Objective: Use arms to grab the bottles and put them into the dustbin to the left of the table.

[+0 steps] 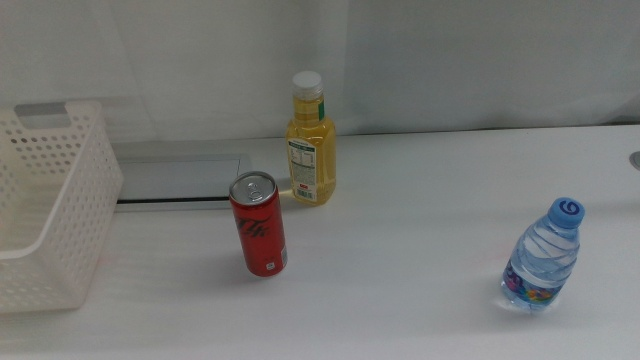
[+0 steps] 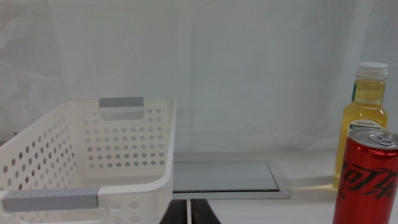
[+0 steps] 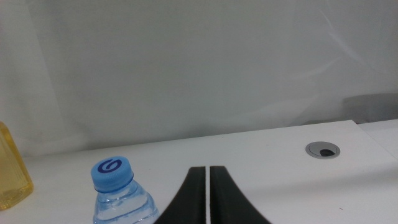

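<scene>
The right gripper (image 3: 208, 193) is seen with jaws nearly closed above the white table (image 3: 261, 168), a blue-capped water bottle (image 3: 119, 193) just beside it. A grey grommet (image 3: 323, 149) is set farther off.

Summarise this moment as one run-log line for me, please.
phase: pre-grasp | left gripper: shut, idle | right gripper: shut, idle | red can, yellow bottle, water bottle: upright on table | dustbin: empty

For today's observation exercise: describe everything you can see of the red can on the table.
The red can is slim and looks like metal, with a silver top whose pull tab seems unopened, and black lettering down its red side. It stands upright on the white table, apart from everything else: the yellow-liquid bottle stands just behind it, the white basket to its left. Nothing touches it but the tabletop.
</scene>
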Action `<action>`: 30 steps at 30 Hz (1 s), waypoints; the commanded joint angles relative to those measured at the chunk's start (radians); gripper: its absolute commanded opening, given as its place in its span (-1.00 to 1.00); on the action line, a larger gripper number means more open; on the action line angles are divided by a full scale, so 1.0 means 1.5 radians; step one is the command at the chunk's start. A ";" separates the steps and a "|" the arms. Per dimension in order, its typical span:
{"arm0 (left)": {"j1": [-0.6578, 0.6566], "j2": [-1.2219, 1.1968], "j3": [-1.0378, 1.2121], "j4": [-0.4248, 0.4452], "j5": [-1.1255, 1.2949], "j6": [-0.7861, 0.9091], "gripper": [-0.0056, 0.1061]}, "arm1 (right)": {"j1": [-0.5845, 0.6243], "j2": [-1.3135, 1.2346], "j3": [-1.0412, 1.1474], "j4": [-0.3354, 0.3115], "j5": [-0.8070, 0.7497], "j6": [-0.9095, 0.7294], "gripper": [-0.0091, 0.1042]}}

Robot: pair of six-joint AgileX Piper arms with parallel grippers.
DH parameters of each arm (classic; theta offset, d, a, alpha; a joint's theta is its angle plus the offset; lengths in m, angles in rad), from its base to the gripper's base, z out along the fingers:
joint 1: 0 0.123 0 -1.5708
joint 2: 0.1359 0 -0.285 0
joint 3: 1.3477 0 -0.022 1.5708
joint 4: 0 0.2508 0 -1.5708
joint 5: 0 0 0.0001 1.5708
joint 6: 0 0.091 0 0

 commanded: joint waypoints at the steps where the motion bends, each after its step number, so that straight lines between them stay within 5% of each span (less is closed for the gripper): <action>1: -0.003 -0.015 0.026 -0.006 -0.010 -0.006 -0.95 | -0.003 -0.003 0.005 -0.005 0.004 -0.002 -0.89; 13: -0.003 -0.015 0.026 -0.006 -0.027 -0.063 -0.82 | -0.003 -0.003 0.005 -0.009 0.009 -0.006 -0.80; 16: -0.003 -0.013 0.026 -0.006 -0.033 -0.086 -0.44 | -0.003 -0.003 0.005 -0.009 0.009 -0.006 -0.42; 20: -0.003 -0.013 0.026 -0.006 -0.032 -0.127 0.77 | -0.003 -0.003 0.005 0.018 -0.018 0.012 0.57; 22: -0.003 -0.013 0.026 -0.009 -0.032 -0.138 0.74 | -0.003 -0.003 0.005 0.039 -0.020 0.017 0.98; 30: -0.003 -0.013 0.026 -0.006 -0.051 -0.128 0.72 | -0.003 -0.003 0.005 0.055 -0.022 0.020 0.98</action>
